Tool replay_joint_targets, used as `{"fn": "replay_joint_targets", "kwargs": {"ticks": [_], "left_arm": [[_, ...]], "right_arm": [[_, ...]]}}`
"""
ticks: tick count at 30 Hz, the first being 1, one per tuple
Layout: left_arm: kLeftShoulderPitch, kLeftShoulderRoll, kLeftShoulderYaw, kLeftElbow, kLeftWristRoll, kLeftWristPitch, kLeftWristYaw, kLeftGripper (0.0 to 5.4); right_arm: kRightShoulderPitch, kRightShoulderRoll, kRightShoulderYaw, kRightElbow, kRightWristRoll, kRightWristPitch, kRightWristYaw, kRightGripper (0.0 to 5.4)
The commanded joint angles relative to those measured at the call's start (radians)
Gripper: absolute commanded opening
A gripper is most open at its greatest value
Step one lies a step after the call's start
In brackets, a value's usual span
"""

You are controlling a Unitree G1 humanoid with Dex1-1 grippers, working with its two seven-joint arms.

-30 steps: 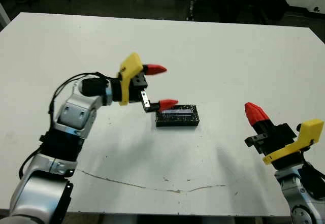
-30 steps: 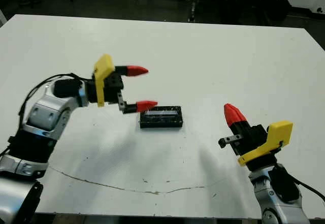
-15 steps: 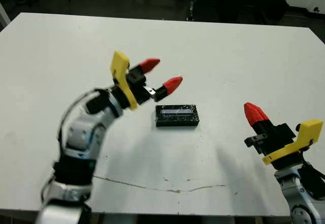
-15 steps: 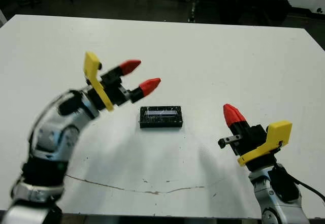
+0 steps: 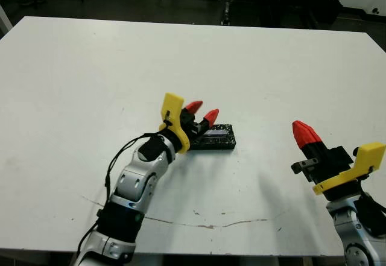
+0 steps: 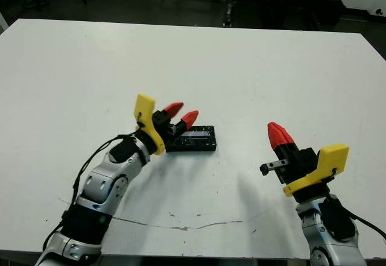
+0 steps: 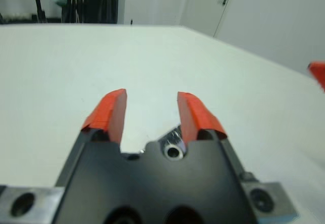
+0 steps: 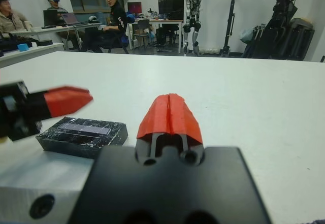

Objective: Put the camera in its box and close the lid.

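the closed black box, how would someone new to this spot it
On the white table, look near the middle, just ahead of the left gripper. The box lies flat there, a glossy black slab with a pale grey strip on top, the table's only loose item.

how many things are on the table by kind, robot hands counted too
closed black box with the lid on it: 1
robot hands: 2, the left hand by the box's end, the right hand off to the side
total: 3
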Motion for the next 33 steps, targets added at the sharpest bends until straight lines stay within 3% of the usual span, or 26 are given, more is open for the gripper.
{"fn": "replay_joint_targets", "kwargs": {"ticks": [1, 10, 18, 22, 27, 29, 33], "left_arm": [[0.025, -0.002, -0.03, 0.034, 0.035, 0.031, 0.02, 1.49], [0.048, 0.041, -0.088, 0.1, 0.108, 0.019, -0.011, 0.08], [0.076, 0.097, -0.07, 0.084, 0.114, 0.037, -0.039, 0.01], [0.097, 0.122, -0.015, 0.015, 0.071, 0.07, -0.05, 0.01], [0.132, 0.162, 0.104, -0.207, -0.04, 0.079, -0.073, 0.01], [0.137, 0.168, 0.171, -0.268, -0.079, 0.032, -0.064, 0.01], [0.126, 0.181, 0.295, -0.292, -0.075, -0.17, -0.011, 0.01]], "right_arm": [[0.006, -0.001, -0.005, 0.003, -0.002, -0.012, -0.005, 0.0], [0.009, 0.002, -0.002, -0.001, 0.006, -0.003, -0.008, 0.0], [0.011, 0.006, 0.002, -0.009, 0.029, 0.009, -0.013, 0.0], [0.011, 0.006, 0.009, 0.0, 0.014, -0.012, -0.011, 0.0], [0.01, 0.014, 0.012, -0.003, 0.01, -0.003, -0.031, 0.0], [0.01, 0.021, 0.016, -0.003, 0.003, -0.008, -0.041, 0.0], [0.009, 0.043, 0.018, 0.0, -0.007, -0.012, -0.07, 0.0]]}}
